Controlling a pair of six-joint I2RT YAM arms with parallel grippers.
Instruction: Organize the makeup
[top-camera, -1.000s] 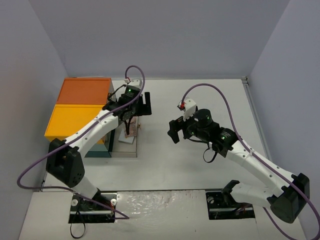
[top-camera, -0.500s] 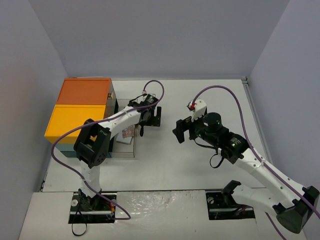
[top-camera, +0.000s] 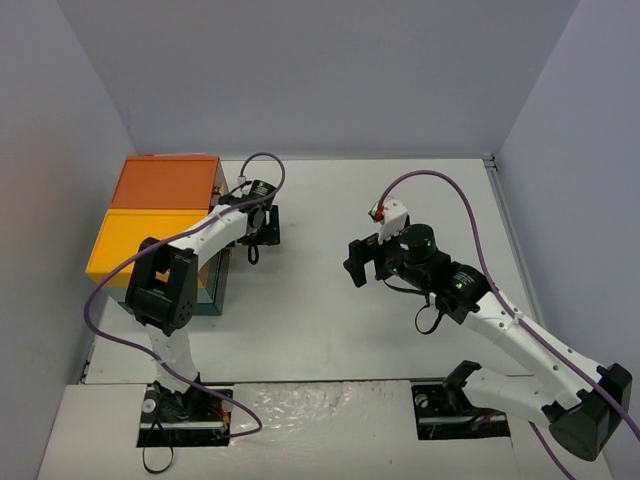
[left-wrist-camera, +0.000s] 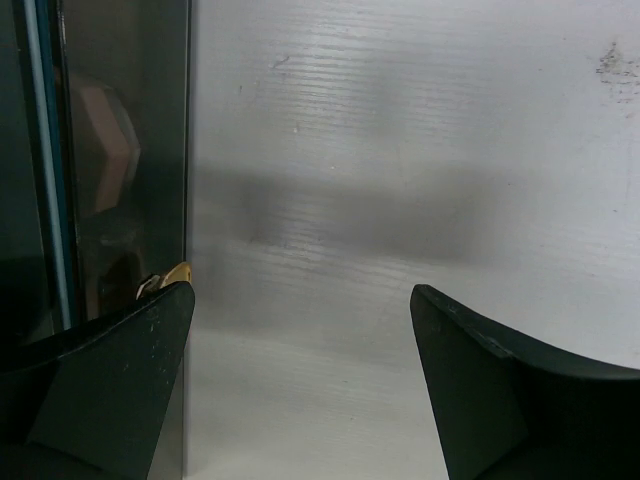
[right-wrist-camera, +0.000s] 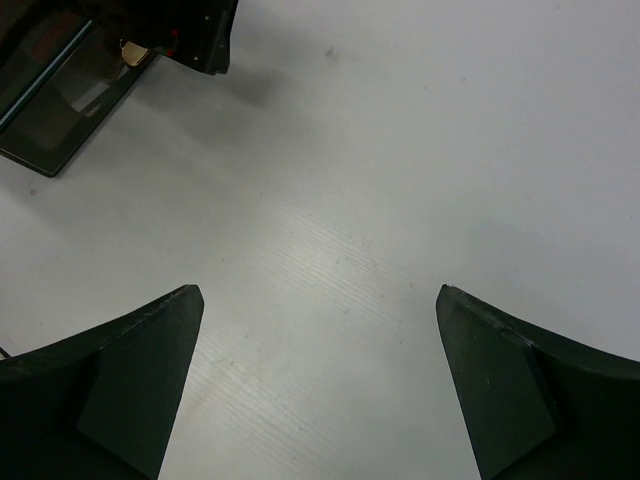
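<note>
Sponge (left-wrist-camera: 105, 150) — peach, faceted, dim behind tinted panel (left-wrist-camera: 120, 50).

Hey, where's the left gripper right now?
In the top view the left gripper sits left of centre, open, close beside the orange-and-yellow-topped box, well apart from the right gripper.

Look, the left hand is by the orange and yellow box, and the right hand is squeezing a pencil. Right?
No. The right hand is open and empty; the right wrist view shows only bare table between its fingers. The left hand is by the orange and yellow box.
</note>
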